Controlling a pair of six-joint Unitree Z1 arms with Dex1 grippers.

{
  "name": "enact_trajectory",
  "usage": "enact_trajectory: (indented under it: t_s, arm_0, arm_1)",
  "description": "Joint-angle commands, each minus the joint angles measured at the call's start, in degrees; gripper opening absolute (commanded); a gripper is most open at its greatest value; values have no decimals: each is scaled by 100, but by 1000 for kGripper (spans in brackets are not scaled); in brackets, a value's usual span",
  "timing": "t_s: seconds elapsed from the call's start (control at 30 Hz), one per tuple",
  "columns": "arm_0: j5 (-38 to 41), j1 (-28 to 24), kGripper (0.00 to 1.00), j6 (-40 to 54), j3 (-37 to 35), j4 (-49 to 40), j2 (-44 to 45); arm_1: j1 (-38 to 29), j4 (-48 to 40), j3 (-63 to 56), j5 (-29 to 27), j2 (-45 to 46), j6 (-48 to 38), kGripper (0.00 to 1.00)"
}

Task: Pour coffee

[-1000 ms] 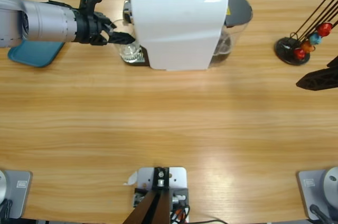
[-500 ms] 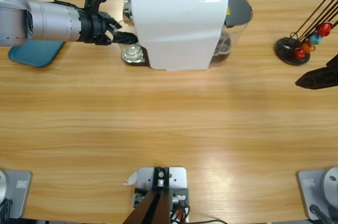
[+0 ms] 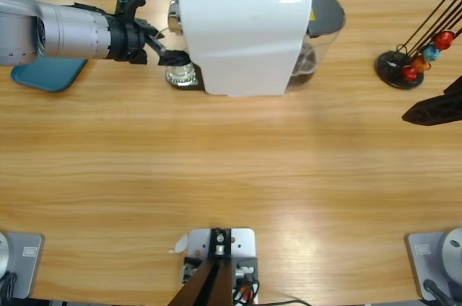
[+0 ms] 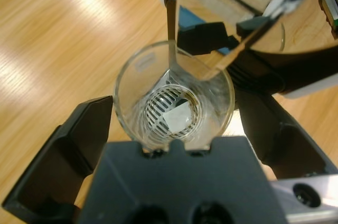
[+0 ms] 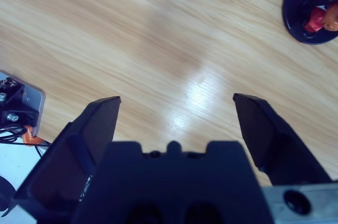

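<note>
A clear glass (image 3: 182, 72) stands on the drip grate under the spout of the white coffee machine (image 3: 242, 32). In the left wrist view the glass (image 4: 211, 113) sits between the black jaws of my left gripper (image 4: 174, 102), which is open, one jaw on each side of it. The glass is empty, the grate showing through its bottom. The left gripper (image 3: 173, 58) reaches in from the left. My right gripper (image 3: 433, 110) hangs open at the right edge over bare wood (image 5: 177, 101).
A black stand (image 3: 401, 68) with red, orange and blue balls sits at the back right, also in the right wrist view (image 5: 314, 7). A blue tray (image 3: 45, 73) lies at the far left under the left arm. A dark-lidded water tank (image 3: 321, 21) adjoins the machine.
The left gripper has barely moved, but its jaws have spread on either side of the glass. The right gripper has barely shifted.
</note>
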State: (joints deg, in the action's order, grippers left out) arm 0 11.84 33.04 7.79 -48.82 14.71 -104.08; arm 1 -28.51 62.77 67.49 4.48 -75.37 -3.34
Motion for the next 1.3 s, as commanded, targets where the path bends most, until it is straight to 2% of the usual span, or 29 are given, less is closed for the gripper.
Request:
enact_trajectory:
  t_s: [0.03,0.2,0.33,0.5,0.57,0.6,0.63,0.7,0.8,0.9,0.93,0.97,1.0,1.03,1.07,1.1,1.13,1.3]
  arm_0:
    - [103,-116,991,71,387,-128,445]
    - [94,-254,991,64,404,-847,1243]
    - [108,-254,991,-22,399,-1811,2175]
    - [56,-253,982,-252,63,-3637,3731]
    - [17,-254,971,-275,-274,-4456,3980]
    - [-25,-254,951,-289,-452,-4850,3998]
    - [-50,-254,936,-296,-612,-5196,3998]
    - [-71,-254,931,-296,-930,-5774,4001]
    - [-143,-254,931,-284,-1348,-6397,4028]
    - [-257,-254,935,-250,-1406,-6636,4028]
    - [-287,-254,936,-247,-1376,-6648,4021]
    - [-308,-254,933,-250,-1341,-6648,4019]
    - [-349,-254,935,-254,-1297,-6639,4026]
    - [-363,-254,934,-262,-1239,-6609,4042]
    - [-366,-254,918,-273,-1186,-6567,4075]
    - [-389,-254,839,-280,-1158,-6551,4126]
    - [-440,-254,811,-287,-1151,-6544,4170]
    - [-556,-254,807,-364,-1090,-6464,4219]
  arm_1:
    - [47,87,-1,114,-146,62,964]
    - [47,95,29,167,-114,62,964]
    - [47,104,68,184,-71,30,964]
    - [47,16,379,286,-30,18,979]
    - [65,-93,502,417,-81,62,985]
    - [135,-112,576,508,-165,149,955]
    - [195,-115,674,557,-264,258,851]
    - [232,-38,938,561,-496,552,570]
    - [246,324,1676,533,-962,890,508]
    - [242,763,2632,536,-1503,1072,516]
    - [244,844,2861,531,-1647,1115,547]
    - [244,920,3051,529,-1781,1162,646]
    - [249,966,3190,517,-1883,1181,678]
    - [249,994,3288,508,-1965,1199,664]
    - [249,1008,3383,471,-2043,1232,537]
    - [255,1010,3453,460,-2108,1278,259]
    - [270,1038,3562,466,-2197,1352,9]
    - [372,1307,4336,685,-2697,1450,0]
